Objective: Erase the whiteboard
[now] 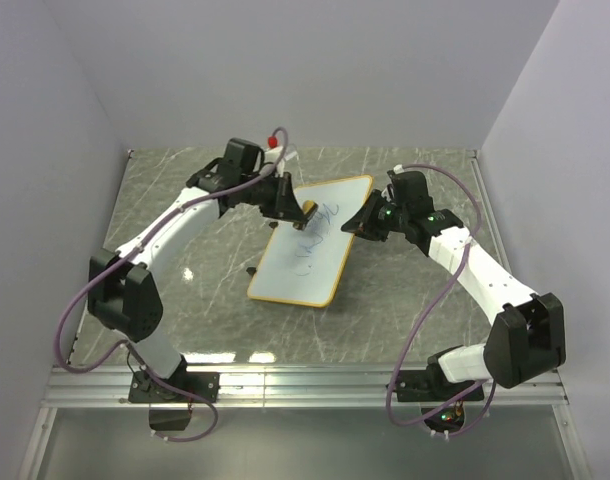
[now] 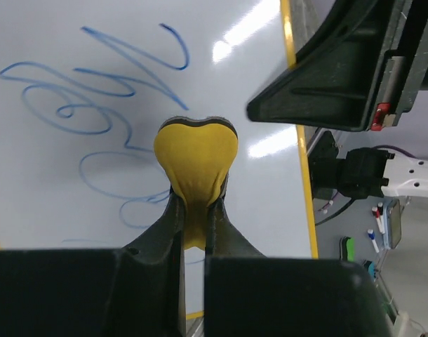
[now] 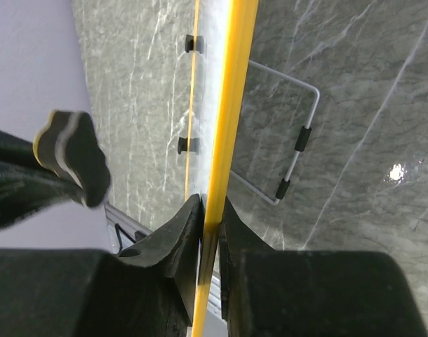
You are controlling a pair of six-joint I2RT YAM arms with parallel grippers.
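The right gripper is clamped on the yellow-framed edge of the whiteboard, which runs straight ahead from its fingertips over the marbled table. The left gripper pinches a yellow eraser just beyond its fingertips, over the board's white face. Blue scribbles lie ahead and to its left.

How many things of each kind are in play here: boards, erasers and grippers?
whiteboard: 1
yellow eraser: 1
grippers: 2 (left gripper, right gripper)
Total: 4
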